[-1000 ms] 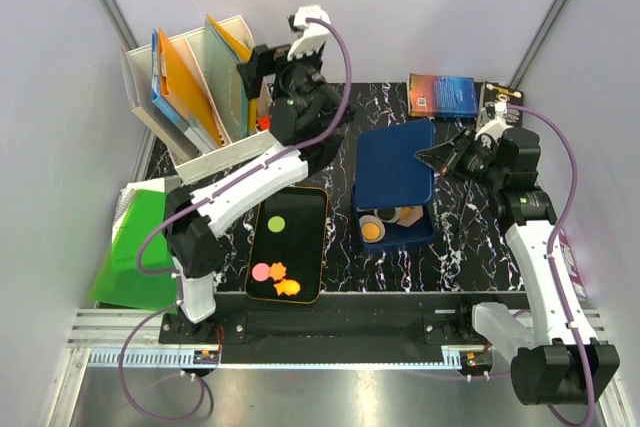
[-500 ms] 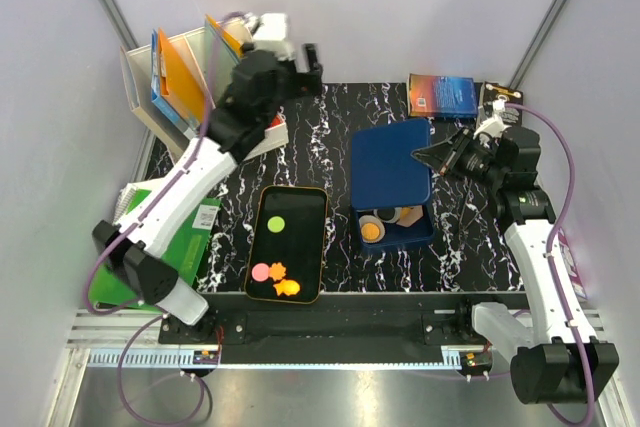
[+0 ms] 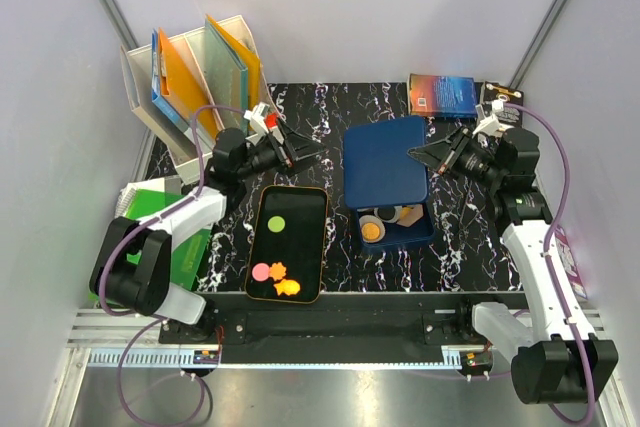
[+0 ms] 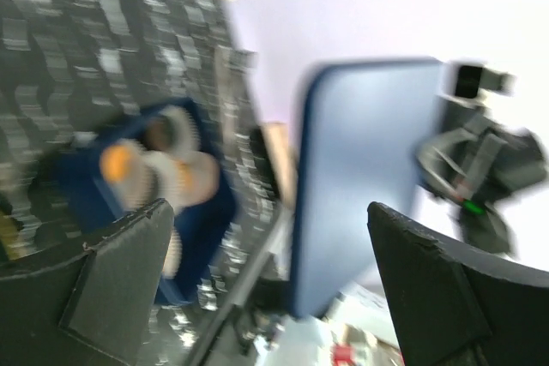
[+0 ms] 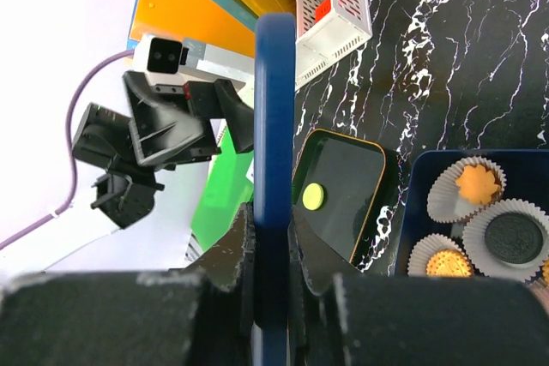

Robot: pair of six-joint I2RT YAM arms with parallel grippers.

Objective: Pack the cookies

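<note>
Several cookies lie on the black tray [image 3: 300, 247]: a green one [image 3: 276, 224], a pink one [image 3: 261, 271] and two orange ones [image 3: 279, 270]. The blue box [image 3: 426, 232] holds white liners with cookies [image 3: 371, 231] in them. Its blue lid [image 3: 385, 162] stands raised, with my right gripper [image 3: 430, 155] shut on its right edge. In the right wrist view the lid edge [image 5: 274, 109] runs between my right gripper's [image 5: 274, 237] closed fingers, and the green cookie [image 5: 314, 196] shows beside it. My left gripper [image 3: 290, 152] hangs open left of the lid, holding nothing. The left wrist view is blurred, with the lid [image 4: 369, 177] ahead.
A white file holder [image 3: 190, 87] with orange and blue folders stands at the back left. A green folder [image 3: 150, 237] lies at the left edge. A book [image 3: 443, 94] lies at the back right. Box liners hold an orange star cookie [image 5: 479, 183] and a dark cookie [image 5: 513, 238].
My left arm has swung down from high at the back to low at the left, its open gripper now pointing at the lid. The right gripper has kept its hold; the lid shifted slightly left.
</note>
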